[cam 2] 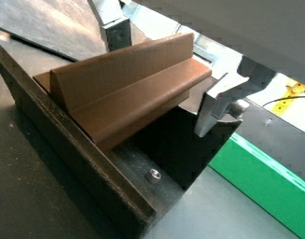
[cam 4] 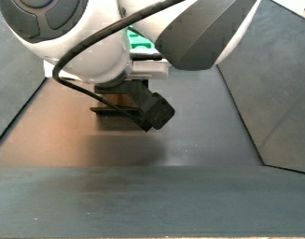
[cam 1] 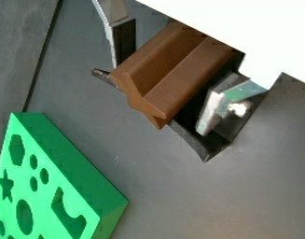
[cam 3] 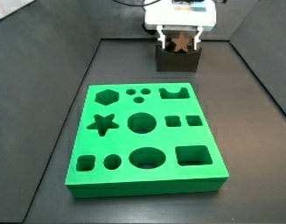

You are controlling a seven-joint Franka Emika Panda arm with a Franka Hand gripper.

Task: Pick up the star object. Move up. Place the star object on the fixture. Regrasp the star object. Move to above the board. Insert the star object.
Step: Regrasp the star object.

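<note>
The gripper (cam 3: 180,39) is positioned at the far end of the work surface, directly over the fixture (cam 3: 177,61), a small dark block standing beyond the far edge of the board (cam 3: 145,136). In a side view the star object (cam 3: 180,40), a thick wood-coloured five-pointed block, sits between the two fingers above the fixture's top; the fingers stand close on either side of it, but whether the pads actually press it cannot be told. In both wrist views the star object (cam 1: 167,75) appears as a smooth brown prism with ridged faces meeting at sharp edges, lying in the fixture's notch, with the fixture's dark matte wall (cam 2: 80,149) running beside it. A flat silver finger plate (cam 1: 223,103) with a bolted bracket stands just beside one face of the star object, and a second finger (cam 2: 115,33) shows at the opposite side; the jaws are partly open. The board is a bright green rectangular slab with a matte finish, bearing cut-outs that include a hexagon, a star, circles, squares and ovals; one corner of it shows in a wrist view (cam 1: 48,182). In a side view the arm's white housing (cam 4: 80,37) hides most of the board (cam 4: 117,107).
</note>
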